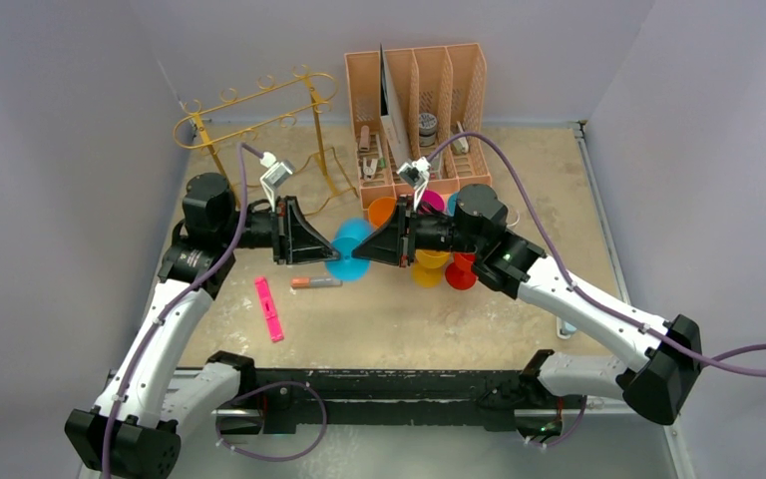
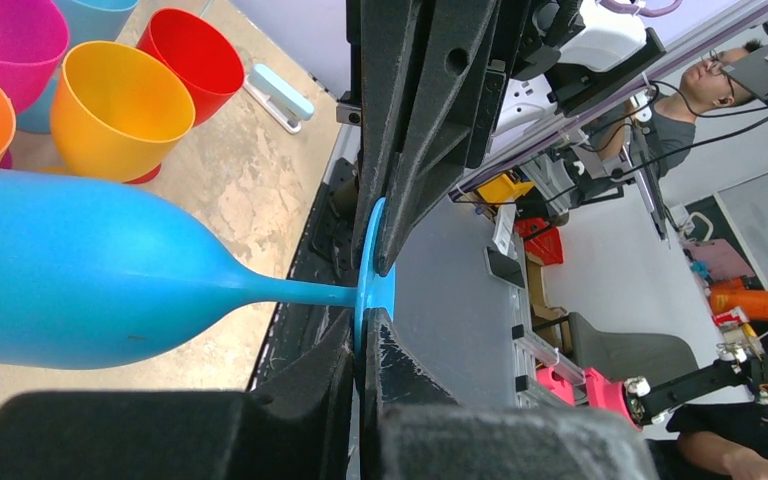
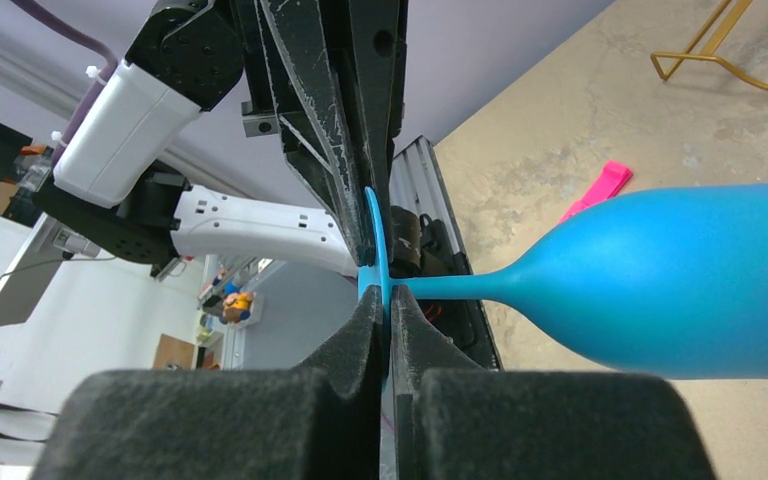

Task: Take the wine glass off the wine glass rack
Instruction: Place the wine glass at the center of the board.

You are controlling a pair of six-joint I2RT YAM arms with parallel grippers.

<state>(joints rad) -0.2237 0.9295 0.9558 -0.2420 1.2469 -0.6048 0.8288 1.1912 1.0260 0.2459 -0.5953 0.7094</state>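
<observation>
Left claw [image 1: 331, 249], right claw [image 1: 359, 249]: both pinched closed on foot of your blue wine glass [image 1: 351, 236]; stem level, crosswise to both; rack [image 1: 202, 137] upper left.

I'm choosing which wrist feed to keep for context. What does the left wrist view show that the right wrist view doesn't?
Only the left wrist view: the yellow glass, the red glass and other coloured glasses, plus a pale blue item on the table.
Only the right wrist view: a corner of the gold wine glass rack and a pink clip.
Both: the blue wine glass, held sideways, its foot pinched by the left gripper and the right gripper.
</observation>
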